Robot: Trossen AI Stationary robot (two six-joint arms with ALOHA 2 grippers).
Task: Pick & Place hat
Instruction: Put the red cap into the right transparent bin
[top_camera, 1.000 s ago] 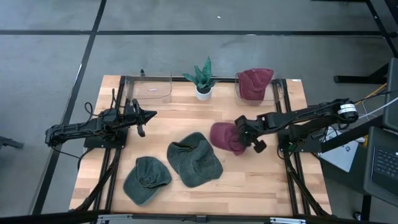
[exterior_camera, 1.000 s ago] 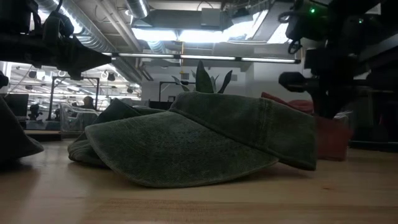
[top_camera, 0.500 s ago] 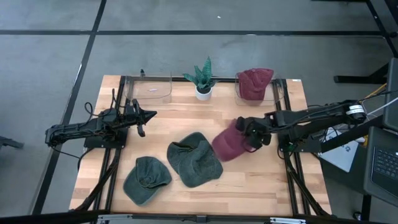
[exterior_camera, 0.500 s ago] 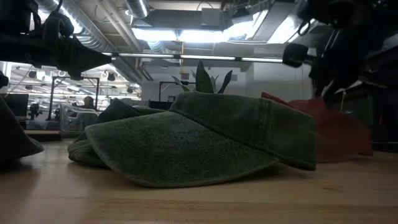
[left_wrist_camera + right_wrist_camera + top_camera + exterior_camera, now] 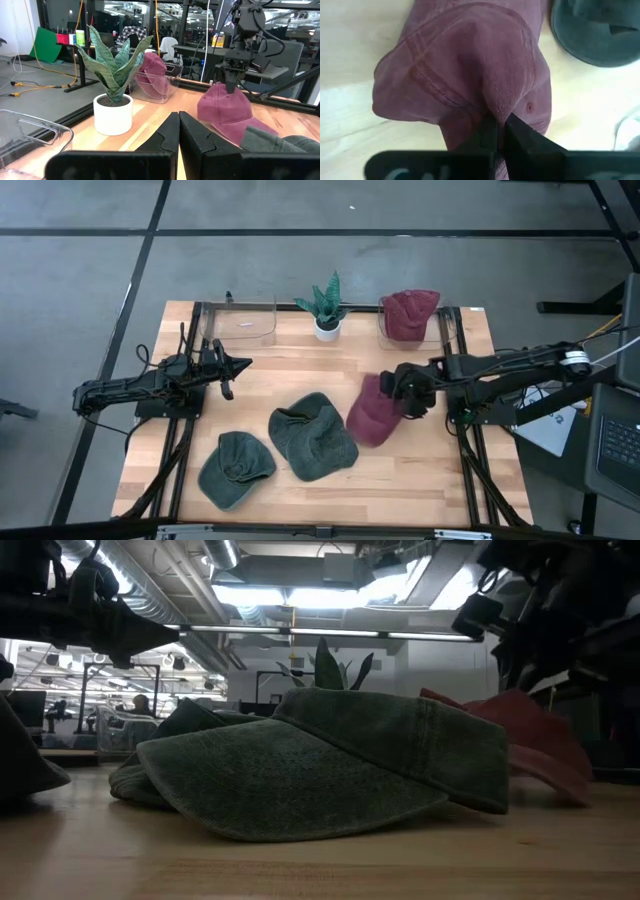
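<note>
A maroon cap (image 5: 373, 415) lies right of centre, with its brim toward the near edge; it also shows in the low view (image 5: 535, 738) and the left wrist view (image 5: 224, 107). My right gripper (image 5: 408, 393) (image 5: 499, 121) stands over its crown, shut on it. A second maroon cap (image 5: 409, 313) sits in the clear bin at the far right. Two green caps (image 5: 313, 435) (image 5: 236, 468) rest flat on the table near the front edge. My left gripper (image 5: 236, 365) (image 5: 178, 131) waits shut above the table's left part. My right gripper pinches a raised fold of the maroon cap's crown (image 5: 495, 102) between its two fingers, near the top button. The fingers (image 5: 232, 80) come from above, pointing down. The crown is pulled up into a peak. The brim (image 5: 556, 778) slopes down low by the table; whether it touches, I cannot tell.
A potted plant (image 5: 327, 308) stands at the far middle, between an empty clear bin (image 5: 246, 320) on the left and the bin holding the cap (image 5: 440, 330). The larger green cap lies close beside the held cap. Bare wood (image 5: 430, 465) shows at the near right.
My right gripper, shut on the maroon cap throughout, has risen a little and raised the crown. The cap was bunched beside the fingers. It has spread out, and its brim has swung toward the near edge.
</note>
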